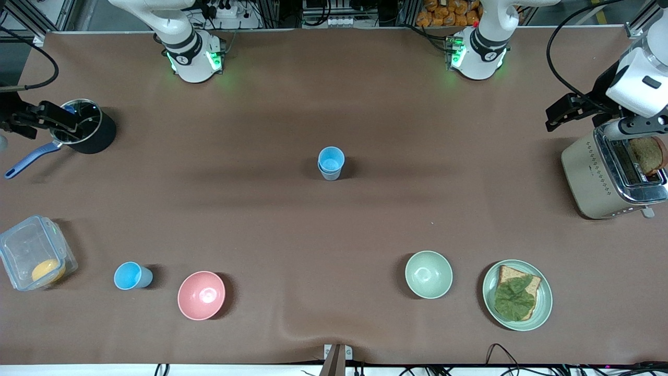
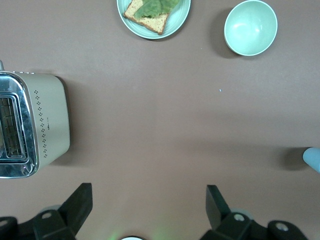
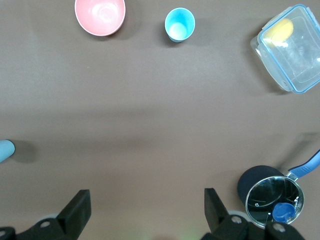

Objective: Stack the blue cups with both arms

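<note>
Light-blue plastic marks the task's things: a stack of blue cups point(image 1: 331, 163) stands upright in the middle of the brown surface point(image 1: 334, 230), one tumbler nested in another, and a single blue cup point(image 1: 131, 275) stands well apart from it, nearer the front camera toward the right arm's end, just beside the pink bowl point(image 1: 201, 295). In the right wrist view that single cup point(image 3: 179, 24) is upright with its mouth open, between the pink bowl point(image 3: 100, 16) and a clear lidded box point(image 3: 291, 47) holding something yellow; the edge of the stack point(image 3: 6, 150) shows at the frame's border.

The right pincer point(image 3: 145, 212) hangs over the surface by the black saucepan point(image 3: 269, 194), its fingers spread wide with nothing between them. In the front view it point(image 1: 39, 119) sits beside the saucepan point(image 1: 86, 128), which has a blue handle.

The left pincer point(image 2: 147, 207) is likewise wide open and empty, held above the surface next to the cream toaster point(image 2: 32, 124). In the front view it point(image 1: 569, 110) is above the toaster point(image 1: 610, 175), which has a slice of bread in its slot.

The pale green bowl point(image 1: 428, 274) stands beside a green plate point(image 1: 543, 297) bearing bread topped with a leaf, both nearer the front camera toward the left arm's end
</note>
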